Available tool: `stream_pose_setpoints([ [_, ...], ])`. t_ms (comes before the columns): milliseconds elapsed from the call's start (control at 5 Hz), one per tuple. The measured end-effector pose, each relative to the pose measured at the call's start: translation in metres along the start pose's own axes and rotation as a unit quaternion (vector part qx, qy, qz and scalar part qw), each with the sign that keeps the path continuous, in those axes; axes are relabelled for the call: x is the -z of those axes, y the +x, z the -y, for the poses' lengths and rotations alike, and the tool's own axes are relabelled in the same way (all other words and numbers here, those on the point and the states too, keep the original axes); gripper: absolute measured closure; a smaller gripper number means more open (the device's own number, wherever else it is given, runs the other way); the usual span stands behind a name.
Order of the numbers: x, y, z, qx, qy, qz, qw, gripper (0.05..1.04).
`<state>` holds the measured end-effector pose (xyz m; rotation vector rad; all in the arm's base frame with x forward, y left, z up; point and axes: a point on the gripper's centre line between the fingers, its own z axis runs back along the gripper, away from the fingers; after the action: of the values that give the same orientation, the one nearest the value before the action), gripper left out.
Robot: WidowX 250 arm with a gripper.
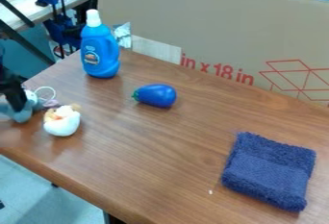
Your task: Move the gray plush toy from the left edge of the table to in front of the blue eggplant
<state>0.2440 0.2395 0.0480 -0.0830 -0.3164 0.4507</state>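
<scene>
At the left edge of the camera view, the black gripper (14, 93) is low over the table, against or just above a grey-blue soft toy (23, 112). Whether it holds the toy I cannot tell. A thin white loop and a pinkish part lie at the toy's right side. Close by on the right sits a small white rounded toy (62, 124) with an orange-tan top. Farther right, a shiny blue eggplant-shaped toy (156, 95) with a green stem end lies on its side.
A blue bottle (99, 50) with a white cap stands upright at the table's back left. On the brown wooden table (154, 155), a folded navy towel (270, 170) lies at the right. A large cardboard panel (212, 31) borders the back edge.
</scene>
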Motion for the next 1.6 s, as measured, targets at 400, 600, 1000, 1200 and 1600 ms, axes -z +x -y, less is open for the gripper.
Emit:
stream_pose_setpoints([
  [400, 0.012, 0.016, 0.010, -0.012, -0.028, 0.001, 0.9995, 0.083],
  [600, 0.026, 0.026, 0.019, -0.017, -0.023, -0.019, 0.9994, 0.127],
  [1000, 0.038, 0.044, 0.051, -0.007, -0.002, -0.041, 0.9991, 0.530],
  [1200, 0.037, 0.045, 0.059, -0.004, 0.000, -0.037, 0.9993, 0.567],
  [1600, -0.015, 0.036, 0.111, 0.066, 0.013, 0.002, 0.9977, 0.596],
])
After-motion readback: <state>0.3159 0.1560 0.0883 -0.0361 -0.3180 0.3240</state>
